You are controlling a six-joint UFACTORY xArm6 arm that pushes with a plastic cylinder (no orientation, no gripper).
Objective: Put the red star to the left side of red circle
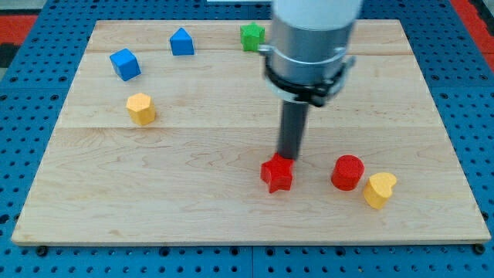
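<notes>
The red star (277, 174) lies on the wooden board (193, 193) in the lower middle of the view. The red circle (347, 172) stands to its right, with a gap between them. My tip (289, 158) is at the star's upper right edge, touching or almost touching it. The rod rises from there to the arm's grey body (312, 38) at the view's top.
A yellow heart (379, 190) lies right against the red circle's lower right. A yellow hexagon (141, 108) is at the left. A blue cube (125, 64) and a blue triangular block (181, 42) are at the upper left. A green star (252, 36) is at the top middle.
</notes>
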